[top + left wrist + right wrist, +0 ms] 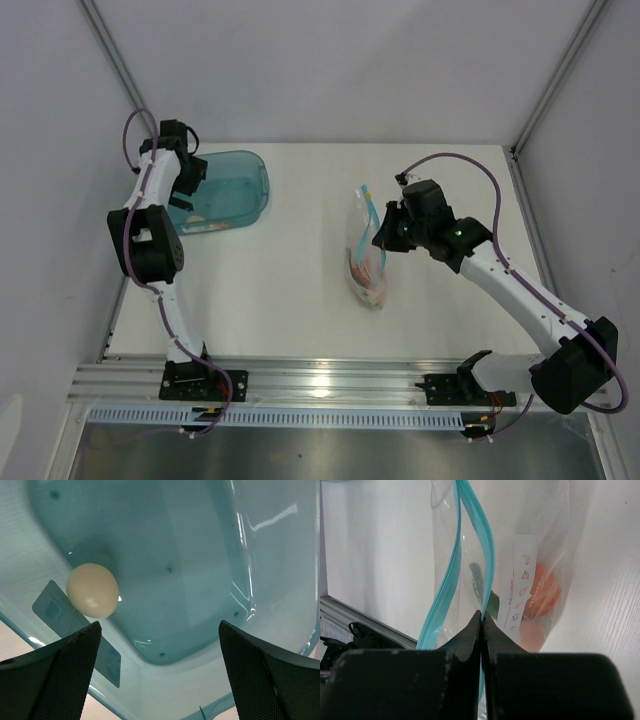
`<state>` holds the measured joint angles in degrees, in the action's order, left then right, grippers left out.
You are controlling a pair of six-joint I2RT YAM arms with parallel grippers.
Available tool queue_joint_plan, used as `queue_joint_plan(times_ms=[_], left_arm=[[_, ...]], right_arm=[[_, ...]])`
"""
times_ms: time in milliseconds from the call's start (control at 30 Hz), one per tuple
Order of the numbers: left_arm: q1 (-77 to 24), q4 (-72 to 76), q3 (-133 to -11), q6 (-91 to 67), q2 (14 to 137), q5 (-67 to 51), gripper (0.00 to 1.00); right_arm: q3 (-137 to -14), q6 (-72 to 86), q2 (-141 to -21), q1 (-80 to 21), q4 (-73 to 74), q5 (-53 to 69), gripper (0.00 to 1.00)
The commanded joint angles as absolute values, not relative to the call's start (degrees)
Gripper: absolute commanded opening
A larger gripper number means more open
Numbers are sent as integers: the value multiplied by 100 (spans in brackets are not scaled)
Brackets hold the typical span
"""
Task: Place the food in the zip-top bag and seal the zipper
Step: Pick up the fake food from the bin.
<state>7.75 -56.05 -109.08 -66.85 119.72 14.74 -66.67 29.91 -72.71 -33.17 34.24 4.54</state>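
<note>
Where the right tool [482, 617] pinches, the zipper [489, 555] seemingly gapes beyond

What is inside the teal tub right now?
A cream-white egg lies on the teal tub's floor near a corner; nothing else shows there. The open left tool has fingers covering the near part, so that stretch cannot be checked.
</note>
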Motion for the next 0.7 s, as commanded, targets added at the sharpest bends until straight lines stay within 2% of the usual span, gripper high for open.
queue_joint_plan(times_ms=[0,500,667], left_arm=[[888,-5994,-11250,-7022,12120,1354,99],[1142,-7145,-11856,-7751,12858,432,99],[1178,-7286,-11839,-7945,12815,623,99]], right_arm=[[-6601,2883,-7269,-3278,3235,518,0],[-6425,2874,-7198,-3155,3208,527,0],[-6363,2892,-7110,-3147,3190,510,0]])
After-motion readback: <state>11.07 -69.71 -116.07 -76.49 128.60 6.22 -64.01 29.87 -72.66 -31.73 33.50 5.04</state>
